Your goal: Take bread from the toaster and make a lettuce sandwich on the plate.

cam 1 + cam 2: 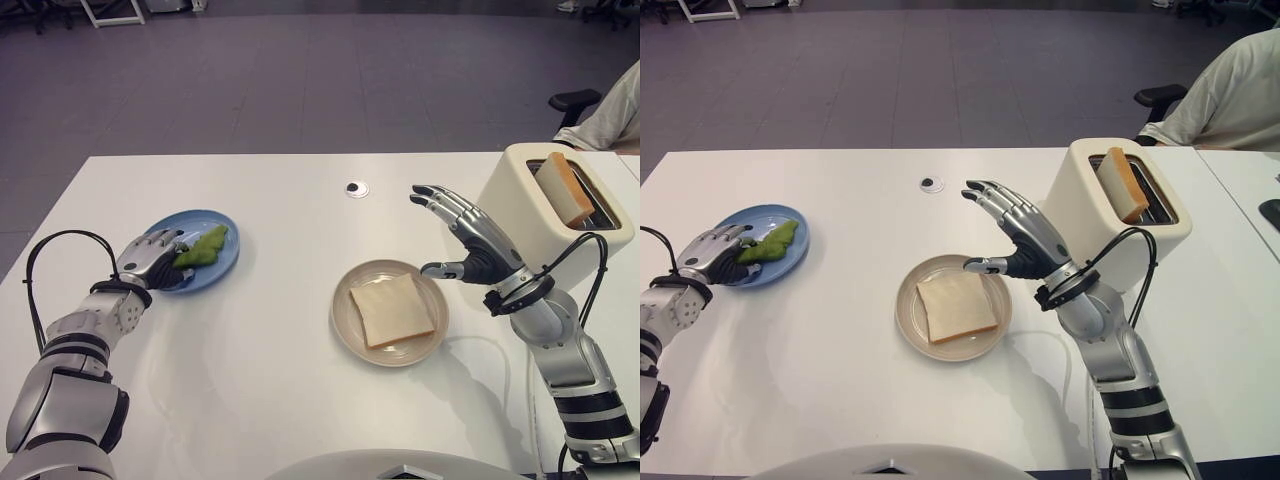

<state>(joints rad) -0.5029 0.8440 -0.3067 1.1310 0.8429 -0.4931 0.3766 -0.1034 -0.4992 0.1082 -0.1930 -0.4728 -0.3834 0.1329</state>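
One bread slice (392, 310) lies on the beige plate (341, 326); just right of it the right hand (465, 235) hovers spread and empty, before the toaster (520, 215) holding a second slice (563, 188); well left, the left hand (150, 258) is open beside lettuce (203, 248) on a blue plate (222, 263); behind, a small disc (356, 188).

Both eyes look forward and down from the robot's head at the white table (300, 200), sharing nearly the same scene, slightly offset sideways.
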